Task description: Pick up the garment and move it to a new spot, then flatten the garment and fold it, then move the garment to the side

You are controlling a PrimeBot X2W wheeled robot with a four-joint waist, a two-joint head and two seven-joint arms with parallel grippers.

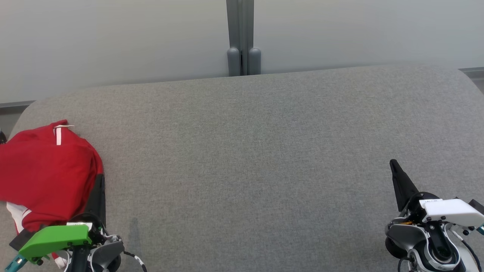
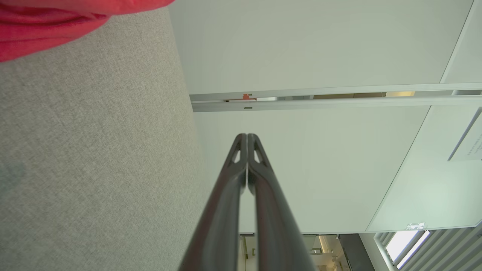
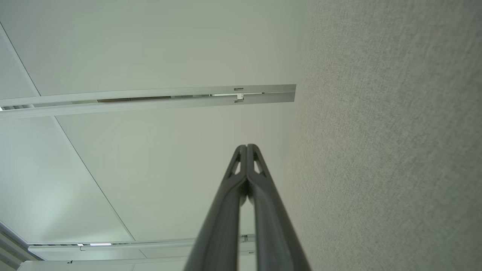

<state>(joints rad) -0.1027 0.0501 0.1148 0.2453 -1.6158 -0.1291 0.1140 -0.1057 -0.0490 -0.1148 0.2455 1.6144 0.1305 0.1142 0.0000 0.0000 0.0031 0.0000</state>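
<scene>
Red garment (image 1: 49,173) bunched at frame's left edge on grey table (image 1: 245,151). L claw (image 1: 100,181) just beside it, lower left, closed, empty. R claw (image 1: 395,166) lower right, closed, empty.

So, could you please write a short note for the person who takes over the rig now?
Left gripper: shut, empty, beside the red garment.
Right gripper: shut, empty, at the grey table's right side.
Garment: compact bundle at the table's left edge.
Done: looks folded and set aside, though I cannot confirm.
Left: perhaps only to check the fold.
</scene>
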